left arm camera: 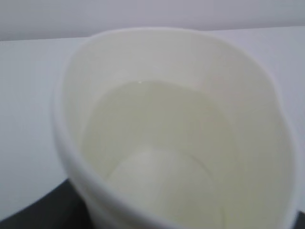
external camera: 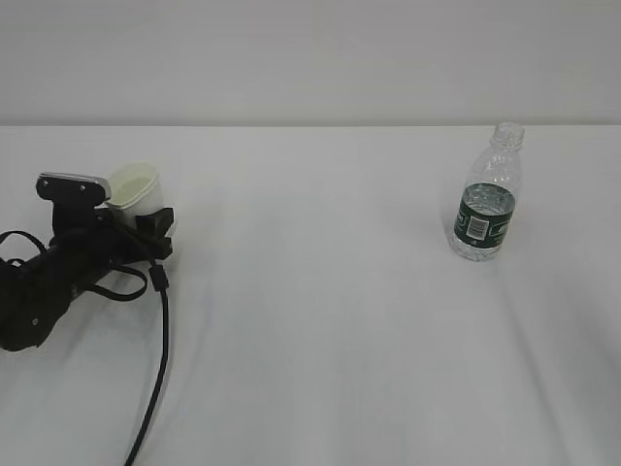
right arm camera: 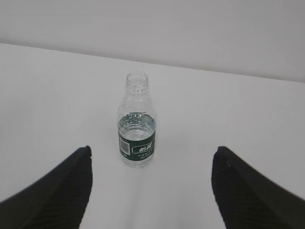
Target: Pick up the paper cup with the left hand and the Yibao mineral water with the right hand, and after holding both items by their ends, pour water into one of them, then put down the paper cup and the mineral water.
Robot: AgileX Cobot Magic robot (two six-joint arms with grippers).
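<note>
**Operator:** Two things to handle, and I've got one between the jaws. My left hand is closed around the paper cup at the left of the surface; the wrist view shows water in it and the rim squashed to an oval.

**Colleague:** So it's soft?

**Operator:** Thin-walled and light. Squeeze harder and I'd expect it to buckle and slop. I'd grip low, near the stiffer base.

**Colleague:** And the bottle?

**Operator:** The Yibao mineral water stands upright at the right, uncapped (bare threaded neck), partly full. My right hand sits short of it, jaws wide, holding nothing. Ribbed plastic, probably slick and springy; I'd take it around the label band.
</note>
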